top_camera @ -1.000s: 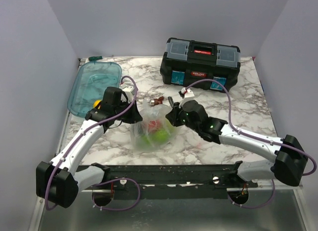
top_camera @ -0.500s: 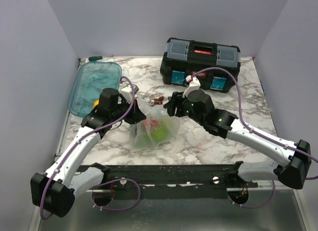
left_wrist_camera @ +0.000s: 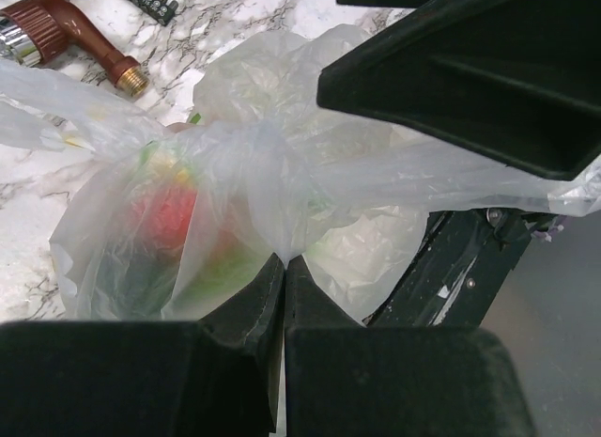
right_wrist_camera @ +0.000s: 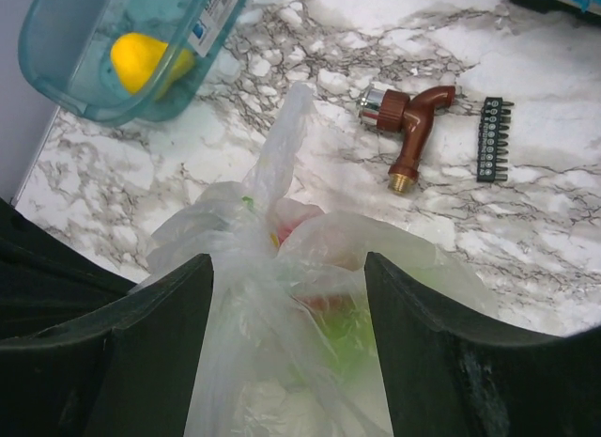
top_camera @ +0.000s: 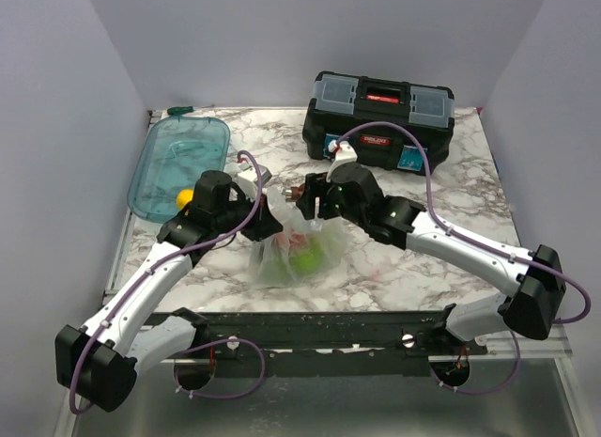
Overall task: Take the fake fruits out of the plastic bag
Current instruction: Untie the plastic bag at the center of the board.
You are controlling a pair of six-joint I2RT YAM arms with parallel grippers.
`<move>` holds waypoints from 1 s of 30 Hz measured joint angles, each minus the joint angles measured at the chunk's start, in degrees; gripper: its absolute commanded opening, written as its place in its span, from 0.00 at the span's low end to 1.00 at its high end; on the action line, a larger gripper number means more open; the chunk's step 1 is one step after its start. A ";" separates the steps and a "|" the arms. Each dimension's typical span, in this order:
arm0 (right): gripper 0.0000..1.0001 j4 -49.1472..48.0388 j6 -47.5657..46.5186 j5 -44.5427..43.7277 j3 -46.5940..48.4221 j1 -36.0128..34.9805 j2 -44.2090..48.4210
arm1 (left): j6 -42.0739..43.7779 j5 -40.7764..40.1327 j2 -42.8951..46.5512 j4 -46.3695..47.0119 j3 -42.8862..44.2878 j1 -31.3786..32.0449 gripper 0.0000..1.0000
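The clear plastic bag [top_camera: 293, 254] sits on the marble table between the two arms. Through its film show a red fruit [right_wrist_camera: 302, 218] and a lime-green fruit [top_camera: 306, 259]. My left gripper [top_camera: 270, 228] is shut on a gathered fold of the bag [left_wrist_camera: 246, 179], pinched at its fingertips. My right gripper [top_camera: 313, 200] hangs open just over the bag's top, one finger [right_wrist_camera: 155, 338] on each side of the bunched film [right_wrist_camera: 282, 305], not closed on it. A yellow fruit [right_wrist_camera: 141, 61] lies in the teal tub [top_camera: 178, 155].
A black toolbox [top_camera: 379, 117] stands at the back of the table. A brown tool [right_wrist_camera: 413, 136] and a black bit holder [right_wrist_camera: 493, 136] lie on the marble just behind the bag. The teal tub sits at the table's left edge.
My right gripper has opened and moved left and back, from the bag's right side to above its top. My left gripper has shifted right, still pinching the bag.
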State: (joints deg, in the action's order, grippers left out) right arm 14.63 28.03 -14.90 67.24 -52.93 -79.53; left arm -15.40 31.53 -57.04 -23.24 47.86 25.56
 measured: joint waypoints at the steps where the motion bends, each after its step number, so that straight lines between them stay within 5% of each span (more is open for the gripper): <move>1: 0.68 0.11 0.02 0.37 0.00 0.00 -0.35 | 0.11 0.00 0.00 0.00 0.00 0.11 0.00; 13: 0.58 1.90 1.01 3.65 -4.11 0.00 -1.05 | 0.85 -1.20 0.96 -0.02 -0.02 0.83 0.00; 24: 0.15 1.36 2.78 2.93 -4.57 -0.02 -0.96 | 0.90 -2.29 1.97 -0.02 -0.11 0.83 0.00; 30: 0.01 0.39 5.64 -1.73 -7.80 -0.37 2.40 | 0.90 -2.86 2.71 0.04 -0.28 0.83 0.00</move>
State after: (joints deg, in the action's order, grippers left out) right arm 15.03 33.67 -16.62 59.44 -53.30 -77.12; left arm -14.50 28.67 -54.33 -23.20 47.57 26.39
